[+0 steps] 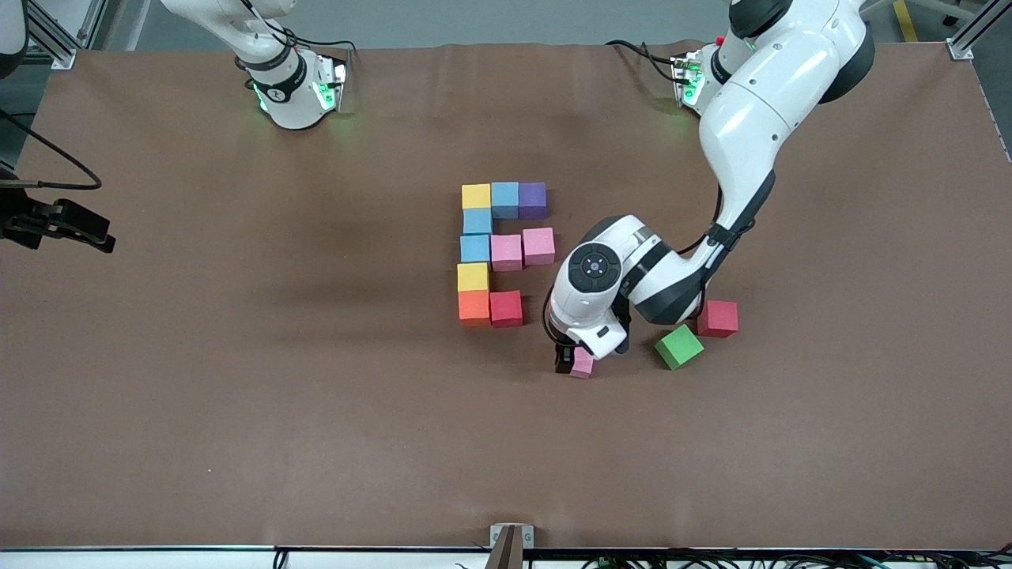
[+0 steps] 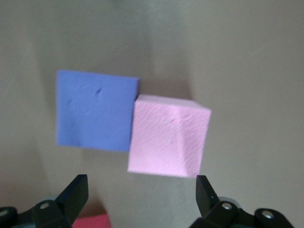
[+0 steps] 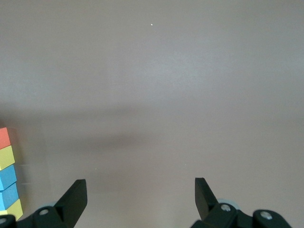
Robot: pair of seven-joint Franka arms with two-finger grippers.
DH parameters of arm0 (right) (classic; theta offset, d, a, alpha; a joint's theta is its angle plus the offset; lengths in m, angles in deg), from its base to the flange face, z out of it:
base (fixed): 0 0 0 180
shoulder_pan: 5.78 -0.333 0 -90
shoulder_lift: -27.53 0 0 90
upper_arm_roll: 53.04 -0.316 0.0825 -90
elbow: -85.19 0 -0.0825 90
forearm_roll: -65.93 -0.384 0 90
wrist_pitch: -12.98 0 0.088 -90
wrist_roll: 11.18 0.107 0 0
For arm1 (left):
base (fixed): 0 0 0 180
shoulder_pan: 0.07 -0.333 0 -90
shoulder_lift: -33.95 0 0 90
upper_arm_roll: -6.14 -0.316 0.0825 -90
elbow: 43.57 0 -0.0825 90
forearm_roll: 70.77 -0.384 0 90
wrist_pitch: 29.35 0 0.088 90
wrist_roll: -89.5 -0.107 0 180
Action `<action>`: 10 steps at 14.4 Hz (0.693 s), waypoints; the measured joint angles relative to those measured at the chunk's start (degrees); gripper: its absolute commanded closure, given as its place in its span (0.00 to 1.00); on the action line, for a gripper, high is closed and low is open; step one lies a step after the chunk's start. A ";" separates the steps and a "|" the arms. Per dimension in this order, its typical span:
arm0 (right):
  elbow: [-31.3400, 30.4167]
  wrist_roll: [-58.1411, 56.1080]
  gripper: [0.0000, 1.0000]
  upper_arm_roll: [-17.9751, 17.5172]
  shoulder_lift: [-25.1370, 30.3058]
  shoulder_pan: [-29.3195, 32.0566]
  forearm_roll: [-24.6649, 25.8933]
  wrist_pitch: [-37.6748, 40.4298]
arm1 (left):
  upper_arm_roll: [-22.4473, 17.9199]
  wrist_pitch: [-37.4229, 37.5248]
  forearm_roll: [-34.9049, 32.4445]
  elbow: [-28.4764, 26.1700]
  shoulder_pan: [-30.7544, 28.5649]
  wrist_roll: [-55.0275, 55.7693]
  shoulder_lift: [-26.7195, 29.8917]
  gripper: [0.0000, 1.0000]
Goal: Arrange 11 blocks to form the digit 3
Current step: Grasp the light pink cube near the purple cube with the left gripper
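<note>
With our left gripper (image 1: 571,359) spread wide over the pink cube (image 2: 168,136), we should straddle it squarely, clear of the touching blue cube (image 2: 95,110), while our right gripper (image 3: 137,197) waits open.

A blue cube (image 2: 95,110) touches the pink cube (image 2: 168,140) under the open left gripper (image 2: 142,194), blocking one side. A green cube (image 1: 679,346) and red cube (image 1: 718,318) stand near; bare table (image 1: 316,411) lies toward the right arm's end.

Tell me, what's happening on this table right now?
The left pincer, open, is still above a small pink foam cube, not yet gripping it. Ten coloured foam cubes already form the digit 3, one short in its nearest row. The right pincer waits open at its own end of the brown table.
</note>
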 measured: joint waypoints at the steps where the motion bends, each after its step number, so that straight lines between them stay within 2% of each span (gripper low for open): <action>1: 0.27 -0.02 0.00 -0.02 0.00 -0.01 0.00 0.02 | -0.12 -0.66 -0.62 0.00 -0.02 0.00 -0.24 0.00; 10: 2.48 -0.06 0.00 -0.60 0.00 -0.79 -0.51 1.35 | -0.83 -1.56 -1.10 -0.61 -0.04 -1.97 -0.40 0.00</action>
